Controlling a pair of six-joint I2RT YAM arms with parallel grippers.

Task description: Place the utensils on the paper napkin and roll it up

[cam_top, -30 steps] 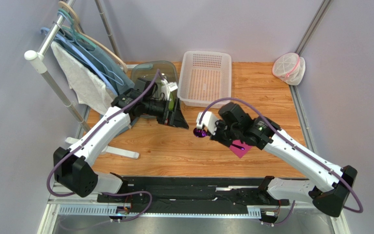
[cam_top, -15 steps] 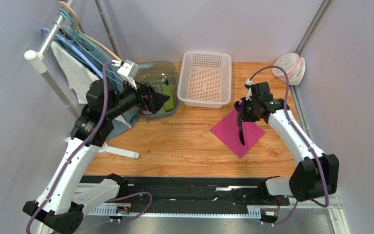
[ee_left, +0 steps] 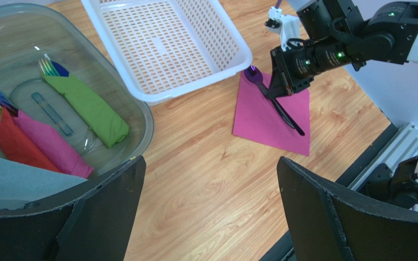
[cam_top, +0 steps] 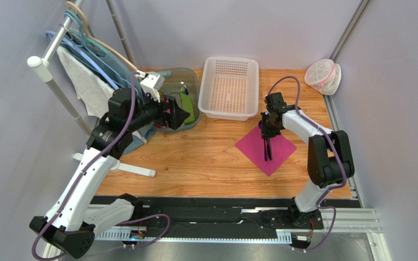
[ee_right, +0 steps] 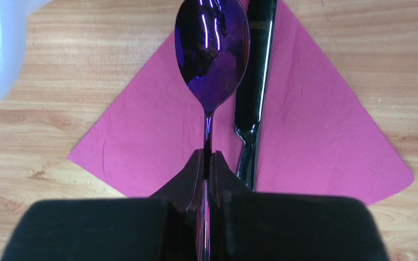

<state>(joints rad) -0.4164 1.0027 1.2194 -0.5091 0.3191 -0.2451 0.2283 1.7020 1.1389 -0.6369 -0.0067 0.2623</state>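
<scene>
The wooden tabletop (cam_top: 206, 157) carries a white basket (cam_top: 225, 113) at the far middle and, just left of it, a clear tub (cam_top: 194, 87) with green, pink and red rolled bundles (ee_left: 88, 106) inside. The magenta napkin (cam_top: 252, 147) lies flat on the right half of the tabletop, just near of the basket, turned like a diamond with one corner pointing far and one pointing near. The left tool (ee_left: 210, 163) hovers over the left side next to the tub, its fingers spread as wide as they go and nothing between them. The right tool (ee_right: 208, 163) is over the napkin's far part, pinched shut on the thin handle of the spoon. The black knife (ee_right: 255, 76) lies on the napkin with its long axis running far to near along the diagonal. The dark purple spoon (ee_right: 212, 49) lies parallel and just beside the knife, its bowl at the napkin's far corner, pointing toward the basket; whether it rests on the paper or hangs just above it I cannot tell.
</scene>
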